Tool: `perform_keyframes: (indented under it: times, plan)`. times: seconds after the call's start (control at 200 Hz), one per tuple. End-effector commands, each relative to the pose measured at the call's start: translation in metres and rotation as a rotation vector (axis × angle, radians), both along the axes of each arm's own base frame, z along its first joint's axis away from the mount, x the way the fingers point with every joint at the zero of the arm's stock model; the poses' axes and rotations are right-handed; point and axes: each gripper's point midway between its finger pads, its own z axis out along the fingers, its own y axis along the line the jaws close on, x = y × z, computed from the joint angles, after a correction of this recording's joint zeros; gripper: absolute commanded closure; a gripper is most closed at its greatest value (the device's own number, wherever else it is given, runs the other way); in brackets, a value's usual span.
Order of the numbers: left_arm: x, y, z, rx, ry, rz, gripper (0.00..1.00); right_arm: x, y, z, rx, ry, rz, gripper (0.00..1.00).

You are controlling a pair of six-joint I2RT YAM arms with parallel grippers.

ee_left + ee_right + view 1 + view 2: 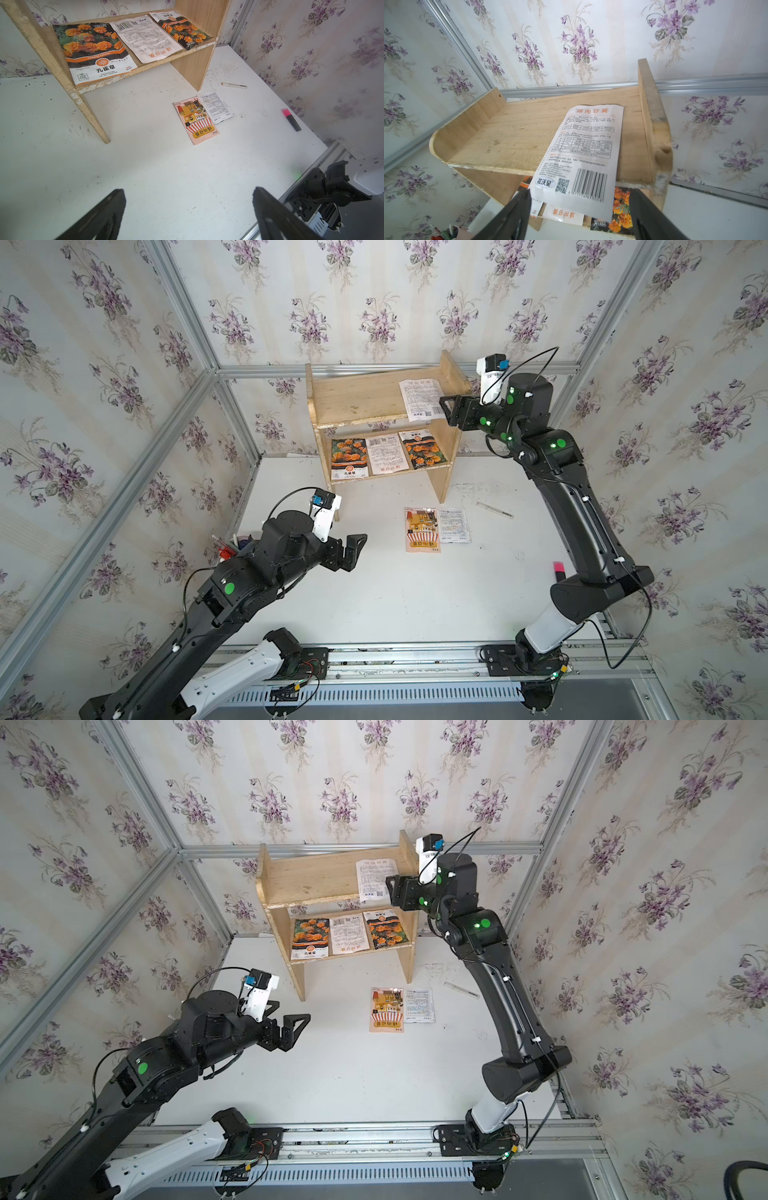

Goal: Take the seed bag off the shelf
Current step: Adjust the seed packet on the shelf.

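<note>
The shelf (357, 400) (311, 878) of pale wood stands at the back of the table in both top views. A white seed bag (420, 400) (587, 149) printed with a barcode lies on its top tier, one end hanging over the front edge. My right gripper (444, 410) (580, 193) is open at that overhanging end, one finger at either side of it, not pinching it. My left gripper (353, 547) (188, 190) is open and holds nothing, high over the table to the front left of the shelf.
Three more packets lie on the lower tier: a marigold one (349, 458), a white one (386, 454) and another marigold one (422, 448). Two packets (422, 529) (455, 524) lie on the table in front. A white stick (494, 510) and a pink highlighter (559, 568) lie at the right.
</note>
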Motion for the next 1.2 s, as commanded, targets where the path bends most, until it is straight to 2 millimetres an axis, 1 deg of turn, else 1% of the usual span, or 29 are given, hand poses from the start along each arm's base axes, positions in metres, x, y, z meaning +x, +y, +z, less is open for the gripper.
perform_keyframes:
  times: [0.0, 0.12, 0.205, 0.28, 0.37, 0.53, 0.639, 0.749, 0.929, 1.194]
  plan:
    - [0.000, -0.001, 0.008, -0.027, -0.042, -0.010, 0.00, -0.004, -0.012, 0.011, 0.155, 0.022, 0.049, 0.24]
    - [-0.001, 0.007, 0.011, -0.026, -0.055, 0.021, 0.00, -0.001, -0.029, -0.002, 0.239, 0.068, 0.081, 0.26]
    - [-0.003, 0.012, 0.013, -0.027, -0.064, 0.033, 0.01, 0.001, -0.031, -0.010, 0.260, 0.091, 0.094, 0.27]
    - [-0.004, 0.017, 0.015, -0.027, -0.076, 0.052, 0.01, 0.004, -0.029, -0.019, 0.273, 0.114, 0.110, 0.28]
    - [-0.004, 0.023, 0.011, -0.012, -0.070, 0.079, 0.01, 0.007, -0.024, -0.025, 0.298, 0.138, 0.136, 0.29]
    - [-0.007, 0.021, 0.008, -0.005, -0.074, 0.049, 0.00, 0.012, -0.017, -0.032, 0.341, 0.167, 0.173, 0.31]
    - [-0.008, 0.024, 0.009, -0.006, -0.081, 0.059, 0.01, 0.015, -0.013, -0.037, 0.359, 0.188, 0.188, 0.33]
    - [-0.012, 0.022, 0.014, -0.023, -0.103, 0.033, 0.00, 0.018, -0.009, -0.040, 0.376, 0.201, 0.208, 0.34]
    - [-0.010, 0.027, 0.009, 0.015, -0.111, 0.048, 0.00, 0.022, -0.002, -0.045, 0.401, 0.226, 0.248, 0.35]
    - [-0.011, 0.028, 0.010, 0.011, -0.114, 0.049, 0.01, 0.021, 0.009, -0.043, 0.410, 0.234, 0.299, 0.39]
